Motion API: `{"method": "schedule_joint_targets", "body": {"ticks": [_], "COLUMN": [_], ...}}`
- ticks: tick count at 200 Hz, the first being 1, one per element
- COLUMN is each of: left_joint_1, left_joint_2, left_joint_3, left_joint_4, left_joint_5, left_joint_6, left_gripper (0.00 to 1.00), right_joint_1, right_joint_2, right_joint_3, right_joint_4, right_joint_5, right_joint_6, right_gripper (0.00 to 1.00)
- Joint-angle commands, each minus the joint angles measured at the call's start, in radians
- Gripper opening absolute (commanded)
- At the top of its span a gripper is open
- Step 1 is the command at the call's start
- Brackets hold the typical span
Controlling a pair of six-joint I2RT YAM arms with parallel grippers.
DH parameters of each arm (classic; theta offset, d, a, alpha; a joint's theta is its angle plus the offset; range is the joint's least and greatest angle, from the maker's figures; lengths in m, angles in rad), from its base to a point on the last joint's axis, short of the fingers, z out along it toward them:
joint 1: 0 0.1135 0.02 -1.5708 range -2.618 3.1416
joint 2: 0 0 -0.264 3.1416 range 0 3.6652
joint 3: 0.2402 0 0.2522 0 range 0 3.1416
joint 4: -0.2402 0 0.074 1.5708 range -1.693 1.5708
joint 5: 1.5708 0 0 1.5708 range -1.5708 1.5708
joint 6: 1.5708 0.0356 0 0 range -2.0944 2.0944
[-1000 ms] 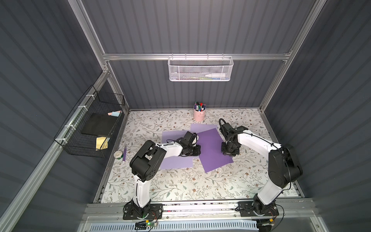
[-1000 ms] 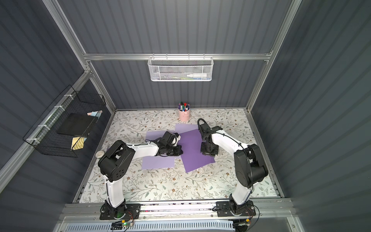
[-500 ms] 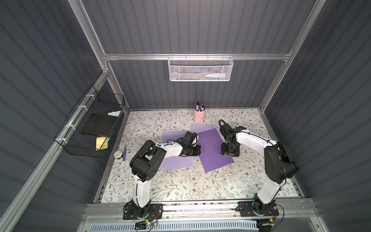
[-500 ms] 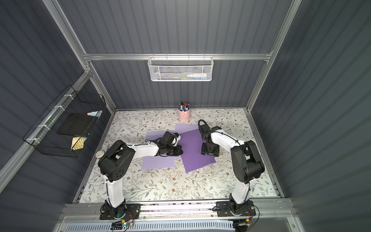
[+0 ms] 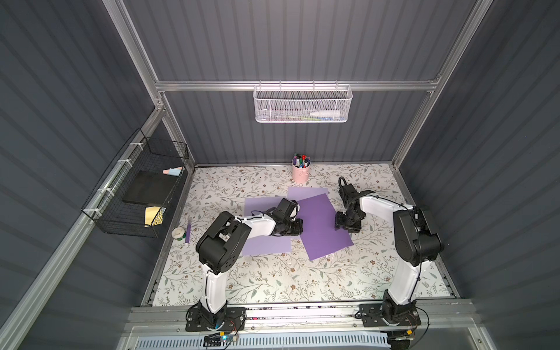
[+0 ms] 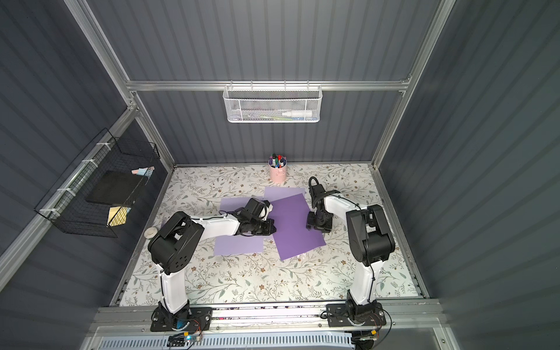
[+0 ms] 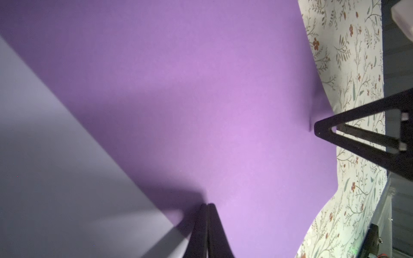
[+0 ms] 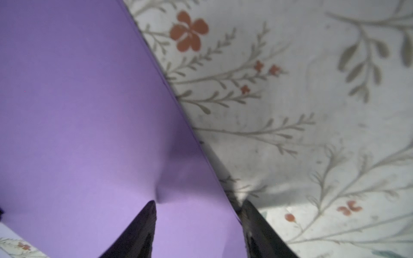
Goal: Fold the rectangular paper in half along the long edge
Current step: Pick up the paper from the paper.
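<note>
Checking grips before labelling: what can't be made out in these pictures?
Left gripper, left wrist view: shut tips hide whether dark paper is pinched.
Right gripper, right wrist view: blur hides whether outer tip touches the paper's edge.
Light paper, both top views: partly under left arm.
White basket contents, both top views: too small, behind mesh.

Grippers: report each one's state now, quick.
Left gripper: shut, tips on the dark purple rectangular paper sheet.
Right gripper: open, jaws straddling that sheet's edge, holding nothing.
</note>
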Motion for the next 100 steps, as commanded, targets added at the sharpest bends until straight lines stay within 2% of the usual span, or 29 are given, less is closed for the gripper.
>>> {"method": "schedule_joint_targets", "body": {"ticks": [1,34,100], "left_joint_1": [-0.015,-0.015,-0.015], "left_joint_2": [0.077,0.082,0.088], "left_joint_3": [-0.050,-0.047,-0.046], "left_joint_4": [-0.199,-0.201,-0.202], "left_joint_5": [-0.056,-0.055,-0.053], "left_joint_6": [0.023,0.024,0.023], "left_gripper": [0.07,0.07,0.07], "right_joint_1": [-0.008,-0.010,-0.010], "right_joint_2": [0.035,0.014,-0.077], "right_joint_3": [0.005,-0.006,0.010], "right_joint_4": [0.029,0.021,-0.006], "right_joint_5": [-0.066,-0.077,-0.076], "right_joint_6": [-0.042,-0.040,-0.044], "right_gripper": [0.59,0.54,0.49]}}
